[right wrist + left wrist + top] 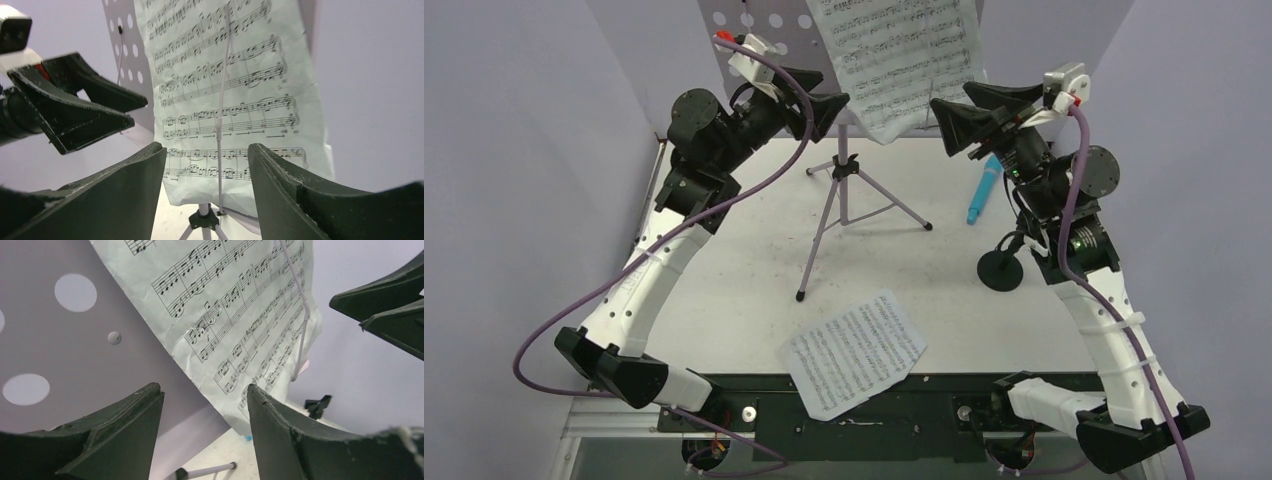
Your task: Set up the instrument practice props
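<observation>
Nearest the lens in both wrist views: paired black fingers (115,435), spread wide, gap between them bare.

Quantities: two arms; two grippers, left gripper (842,100) and right gripper (936,112); one lilac tripod music stand (842,200); two white sheet-music pages, upper page (899,60) and lower page (854,352); one turquoise-blue toy microphone (982,190); one black round-based mic stand (1000,270).

Markings: printed staves and notes on both pages. No title, brand or label legible anywhere.

Positions: lilac tripod music stand upright at the far middle of the table (724,270), perforated desk at its top. Upper page against the desk, creased, lower edge hanging past it. Lower page flat at the near table edge, overlapping the black base plate (944,400). Turquoise-blue toy microphone lying flat, right of the tripod. Black round-based mic stand nearer than the microphone, beside the right arm.

Jaws: both sets open, holding nothing. Left gripper just left of the upper page's lower edge, right gripper just right of it, tips facing each other with the page between. No contact visible. From the left wrist, page ahead and above the gap. From the right wrist, page straight ahead, centred over the gap.
</observation>
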`<control>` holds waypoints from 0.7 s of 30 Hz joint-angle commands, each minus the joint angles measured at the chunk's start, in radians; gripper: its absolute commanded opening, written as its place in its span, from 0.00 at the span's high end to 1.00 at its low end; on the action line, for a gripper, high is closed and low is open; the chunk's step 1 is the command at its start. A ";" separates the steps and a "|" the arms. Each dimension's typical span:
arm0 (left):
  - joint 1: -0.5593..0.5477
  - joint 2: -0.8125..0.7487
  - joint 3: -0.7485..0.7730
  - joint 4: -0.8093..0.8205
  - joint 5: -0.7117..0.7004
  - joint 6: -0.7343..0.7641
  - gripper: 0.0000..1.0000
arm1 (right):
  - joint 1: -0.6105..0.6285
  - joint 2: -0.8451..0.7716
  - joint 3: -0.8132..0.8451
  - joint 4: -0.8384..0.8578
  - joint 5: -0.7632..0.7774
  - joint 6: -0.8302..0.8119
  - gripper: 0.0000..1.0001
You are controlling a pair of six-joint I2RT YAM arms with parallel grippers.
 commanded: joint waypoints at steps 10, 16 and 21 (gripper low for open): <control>0.011 -0.029 -0.122 0.231 0.114 -0.378 0.48 | -0.004 -0.059 -0.008 -0.074 0.286 -0.003 0.38; 0.011 0.002 -0.102 0.226 0.138 -0.395 0.53 | -0.004 -0.039 0.012 -0.128 0.382 0.007 0.39; 0.010 0.037 -0.071 0.204 0.152 -0.406 0.60 | -0.004 -0.025 0.024 -0.147 0.394 0.005 0.40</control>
